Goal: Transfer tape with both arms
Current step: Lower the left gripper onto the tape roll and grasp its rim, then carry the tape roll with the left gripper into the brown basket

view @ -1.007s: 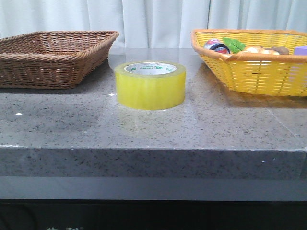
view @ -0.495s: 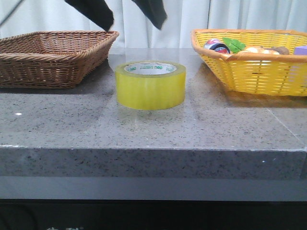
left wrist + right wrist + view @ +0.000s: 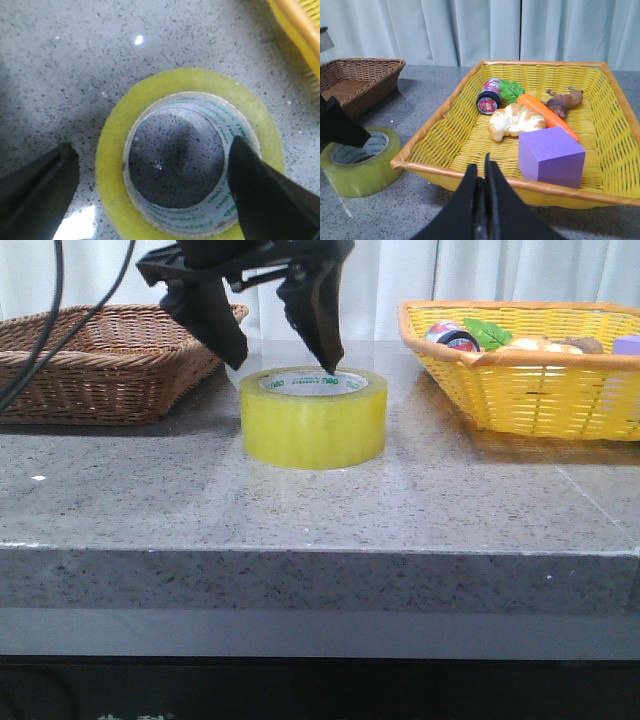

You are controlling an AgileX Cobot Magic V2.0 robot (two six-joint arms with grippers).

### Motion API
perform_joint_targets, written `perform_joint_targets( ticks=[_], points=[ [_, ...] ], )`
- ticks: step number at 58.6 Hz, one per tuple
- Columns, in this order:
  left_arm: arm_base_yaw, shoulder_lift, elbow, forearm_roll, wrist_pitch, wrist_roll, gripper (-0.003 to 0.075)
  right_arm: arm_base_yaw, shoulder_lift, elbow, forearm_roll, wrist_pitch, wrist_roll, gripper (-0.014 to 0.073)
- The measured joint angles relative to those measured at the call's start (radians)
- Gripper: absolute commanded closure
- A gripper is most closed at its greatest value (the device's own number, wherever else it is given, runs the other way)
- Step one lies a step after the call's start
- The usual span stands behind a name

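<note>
**Left hand straddling the tape wall, nothing gripped yet**

The tape (image 3: 313, 417) lies flat mid-surface (image 3: 300, 510), between the brown basket (image 3: 100, 360) at left and the yellow basket (image 3: 520, 380) at right. Left hand (image 3: 270, 335) spread wide just above it, one finger over the core, one outside; holding nothing. Judged light, rigid, with slick sides; best pinched across the wall. Contact with the rim not discernible. Right hand (image 3: 482, 197) hovers by the yellow basket, fingers pressed together, empty.
</note>
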Motion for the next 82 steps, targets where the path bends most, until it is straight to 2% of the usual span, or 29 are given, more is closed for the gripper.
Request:
perform_joint_targets(
  ticks=[8, 16, 30, 42, 47, 57, 66, 82],
  points=[
    [0.000, 0.024, 0.000, 0.000, 0.000, 0.000, 0.0165, 0.000, 0.000, 0.000, 0.000, 0.000, 0.000, 0.0662],
    [0.000, 0.027, 0.000, 0.000, 0.000, 0.000, 0.0290, 0.000, 0.000, 0.000, 0.000, 0.000, 0.000, 0.0662],
    [0.003, 0.027, 0.000, 0.010, 0.000, 0.000, 0.0554, 0.000, 0.000, 0.000, 0.000, 0.000, 0.000, 0.0662],
    [0.003, 0.027, 0.000, 0.004, -0.002, -0.003, 0.0687, 0.000, 0.000, 0.000, 0.000, 0.000, 0.000, 0.0662],
    [0.003, 0.027, 0.000, 0.004, -0.002, -0.005, 0.0713, 0.000, 0.000, 0.000, 0.000, 0.000, 0.000, 0.0662],
    [0.003, 0.027, -0.012, 0.004, 0.021, -0.005, 0.0713, 0.000, 0.000, 0.000, 0.000, 0.000, 0.000, 0.0662],
    [0.003, 0.009, -0.066, 0.007, 0.076, -0.005, 0.0713, 0.000, 0.000, 0.000, 0.000, 0.000, 0.000, 0.0662],
    [0.005, -0.076, -0.164, 0.007, 0.085, -0.005, 0.0713, 0.000, 0.000, 0.000, 0.000, 0.000, 0.000, 0.0662]
  ],
)
